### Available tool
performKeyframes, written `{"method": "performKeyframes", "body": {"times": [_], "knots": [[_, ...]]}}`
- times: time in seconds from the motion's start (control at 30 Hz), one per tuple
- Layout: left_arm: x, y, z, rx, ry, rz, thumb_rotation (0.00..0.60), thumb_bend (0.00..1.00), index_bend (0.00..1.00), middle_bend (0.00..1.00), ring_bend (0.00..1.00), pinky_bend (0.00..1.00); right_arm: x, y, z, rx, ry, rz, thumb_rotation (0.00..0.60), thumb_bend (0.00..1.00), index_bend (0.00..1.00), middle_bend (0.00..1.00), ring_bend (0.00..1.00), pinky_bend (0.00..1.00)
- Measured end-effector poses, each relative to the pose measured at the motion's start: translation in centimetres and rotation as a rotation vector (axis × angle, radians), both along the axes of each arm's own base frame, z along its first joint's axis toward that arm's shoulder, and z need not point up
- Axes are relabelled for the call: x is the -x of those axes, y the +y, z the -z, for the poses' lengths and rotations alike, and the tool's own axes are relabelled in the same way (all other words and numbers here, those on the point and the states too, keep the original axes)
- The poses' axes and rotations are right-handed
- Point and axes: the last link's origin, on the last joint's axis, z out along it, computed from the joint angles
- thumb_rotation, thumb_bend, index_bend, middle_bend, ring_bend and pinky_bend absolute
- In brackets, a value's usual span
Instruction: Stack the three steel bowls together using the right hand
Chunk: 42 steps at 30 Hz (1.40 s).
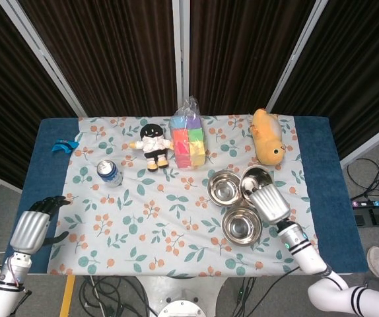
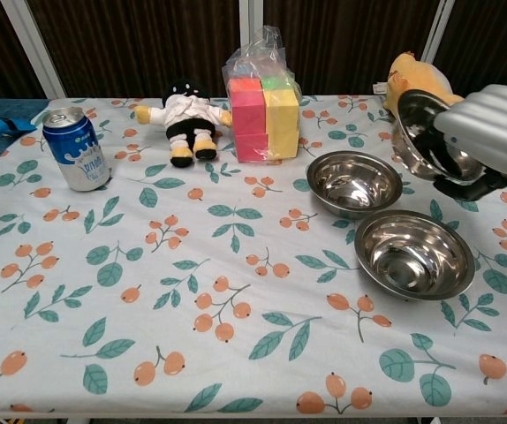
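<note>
So, a table (image 1: pixel 315 198) covered by one flowered cloth (image 2: pixel 147 291) fills most of the scene. On it there is one yellow plush animal (image 1: pixel 267 144) at the far right, one bag of coloured blocks (image 2: pixel 262 106) at the far middle, one small doll (image 2: pixel 181 112) in black and white just left of the bag, one blue drink can (image 2: pixel 75 148) standing upright further left, and one little blue scrap (image 1: pixel 64 145) on the bare blue edge at the far left.

There are three steel bowls. Two sit on the cloth: the far bowl (image 2: pixel 354 182) just in front of the blocks and to their right, and the near bowl (image 2: pixel 414 253) just beside it, closer to the front edge. The third, the lifted bowl (image 2: pixel 419 132), is up in the air, tilted steeply with its opening turned toward the right, above the right rim of the far bowl.

The right hand (image 2: pixel 492 141) holds that lifted bowl, its silver back on the outer right side and dark fingers (image 2: pixel 465 184) wrapped round the bowl's rim and underside, so the bowl lies to the left of the palm.

The left hand (image 1: pixel 34 224) hovers at the near left corner over the blue edge, holding nothing, its dark fingers loosely curled yet apart.
</note>
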Motion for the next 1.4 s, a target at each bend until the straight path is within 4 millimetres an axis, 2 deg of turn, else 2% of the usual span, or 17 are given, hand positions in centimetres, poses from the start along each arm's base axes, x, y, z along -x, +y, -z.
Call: {"method": "performKeyframes", "body": {"times": [0.17,0.37,0.47,0.53,0.6,0.73,0.93,1.17,1.4], "knots": [[0.4,0.1,-0.4,-0.005,-0.004,-0.012,0.6,0.15,0.31,0.31,0.24,0.31,-1.8,-1.1,1.9,-0.034,0.017,-0.017,0.6,0.4,0.73,0.63,0.82,0.78],[0.8,0.2,-0.6,-0.007,-0.008,-0.023,0.6,0.15,0.31,0.31,0.24,0.31,-2.4,-2.4,3.2,-0.035,0.032,-0.009,0.6,0.39,0.72,0.62,0.82,0.78],[1.1,0.3,-0.6,-0.006,-0.009,-0.031,0.6,0.14,0.31,0.31,0.24,0.31,-2.5,-2.9,3.6,-0.042,0.041,-0.005,0.6,0.28,0.66,0.58,0.82,0.78],[1.2,0.3,-0.6,-0.005,-0.011,-0.034,0.6,0.14,0.31,0.31,0.24,0.31,-2.5,-3.2,3.9,-0.055,0.049,-0.002,0.6,0.16,0.56,0.51,0.81,0.78],[1.3,0.4,-0.5,-0.005,-0.012,-0.037,0.6,0.14,0.31,0.31,0.24,0.31,-2.6,-3.3,4.1,-0.07,0.055,0.002,0.6,0.11,0.48,0.45,0.81,0.78],[1.4,0.5,-0.5,-0.003,-0.016,-0.038,0.6,0.13,0.31,0.31,0.24,0.31,-2.6,-3.6,4.0,-0.077,0.058,0.006,0.6,0.08,0.37,0.34,0.8,0.78],[1.3,0.5,-0.5,-0.006,-0.025,-0.036,0.6,0.13,0.31,0.31,0.24,0.31,-3.0,-3.5,3.2,-0.054,0.042,-0.007,0.6,0.08,0.35,0.32,0.8,0.78],[1.2,0.5,-0.6,-0.008,-0.033,-0.036,0.6,0.13,0.31,0.31,0.24,0.31,-3.5,-2.2,1.3,-0.029,0.03,-0.039,0.6,0.08,0.35,0.34,0.8,0.78],[1.3,0.4,-0.7,-0.009,-0.032,-0.042,0.6,0.13,0.31,0.31,0.24,0.31,-3.0,2.3,-1.5,-0.046,0.046,-0.044,0.6,0.07,0.35,0.38,0.8,0.78]]}}
